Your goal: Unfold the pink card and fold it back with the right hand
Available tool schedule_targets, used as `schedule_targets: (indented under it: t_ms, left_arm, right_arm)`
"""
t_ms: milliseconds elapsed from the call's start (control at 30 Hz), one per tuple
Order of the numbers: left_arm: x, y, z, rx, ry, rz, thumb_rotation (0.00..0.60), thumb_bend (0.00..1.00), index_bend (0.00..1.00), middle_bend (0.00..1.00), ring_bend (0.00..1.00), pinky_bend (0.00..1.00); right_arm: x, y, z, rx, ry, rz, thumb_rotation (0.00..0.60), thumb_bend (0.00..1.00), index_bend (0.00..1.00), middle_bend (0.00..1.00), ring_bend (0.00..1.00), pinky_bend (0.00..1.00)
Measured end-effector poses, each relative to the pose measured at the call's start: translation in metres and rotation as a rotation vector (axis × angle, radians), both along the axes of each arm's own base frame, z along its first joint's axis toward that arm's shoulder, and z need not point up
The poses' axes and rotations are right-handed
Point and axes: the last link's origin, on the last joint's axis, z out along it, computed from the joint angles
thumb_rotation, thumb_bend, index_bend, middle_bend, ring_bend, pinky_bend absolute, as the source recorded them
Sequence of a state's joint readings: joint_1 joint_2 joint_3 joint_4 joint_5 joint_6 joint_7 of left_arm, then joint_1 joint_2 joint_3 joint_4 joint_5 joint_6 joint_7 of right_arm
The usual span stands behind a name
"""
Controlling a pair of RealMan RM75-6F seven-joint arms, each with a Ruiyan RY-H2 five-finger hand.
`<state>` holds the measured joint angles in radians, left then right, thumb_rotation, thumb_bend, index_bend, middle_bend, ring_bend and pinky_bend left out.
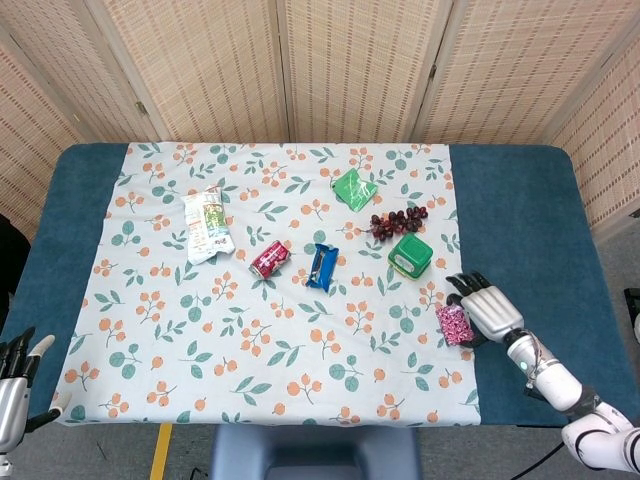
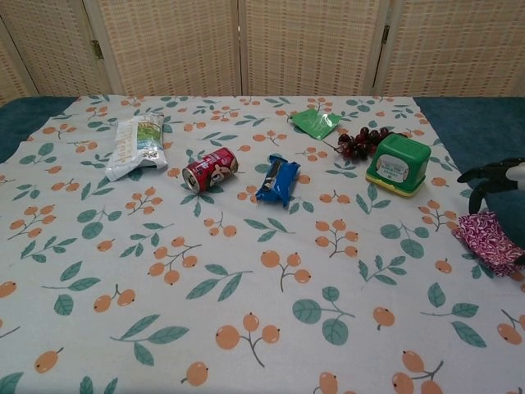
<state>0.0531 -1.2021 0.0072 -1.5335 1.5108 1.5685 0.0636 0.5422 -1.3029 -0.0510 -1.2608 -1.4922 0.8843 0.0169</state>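
Note:
The pink patterned card lies at the right edge of the floral cloth, just below the green box. In the chest view the pink card looks partly folded, with its right side raised. My right hand is over the card's right side and holds it; its dark fingers reach in from the right edge of the chest view, above the card. My left hand is held level above the table's height at the front left corner, fingers apart and holding nothing.
A green box stands close behind the card, with dark grapes and a green packet further back. A blue wrapper, a red can and a white-green snack bag lie mid-cloth to the left.

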Motion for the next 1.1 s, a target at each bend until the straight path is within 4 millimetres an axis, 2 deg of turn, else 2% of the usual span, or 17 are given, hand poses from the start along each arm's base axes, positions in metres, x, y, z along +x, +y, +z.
schedule_targets:
  t_ms: [433,1100]
  left_arm:
    - [0.0002,-0.0016,-0.0011,-0.004,0.002,0.005,0.600,0.28,0.17,0.02,0.06,0.00]
    - [-0.0020,-0.0016,-0.0017,-0.003,-0.001,0.007,0.600,0.28,0.17,0.02,0.06,0.00]
  right_arm:
    - [-0.0086,-0.0023,-0.0063,0.015,0.013,0.005,0.500,0.11,0.31,0.09,0.00,0.00]
    - [-0.0100,0.0002,-0.0092,0.020,0.039,-0.007,0.500,0.11,0.23,0.09,0.00,0.00]
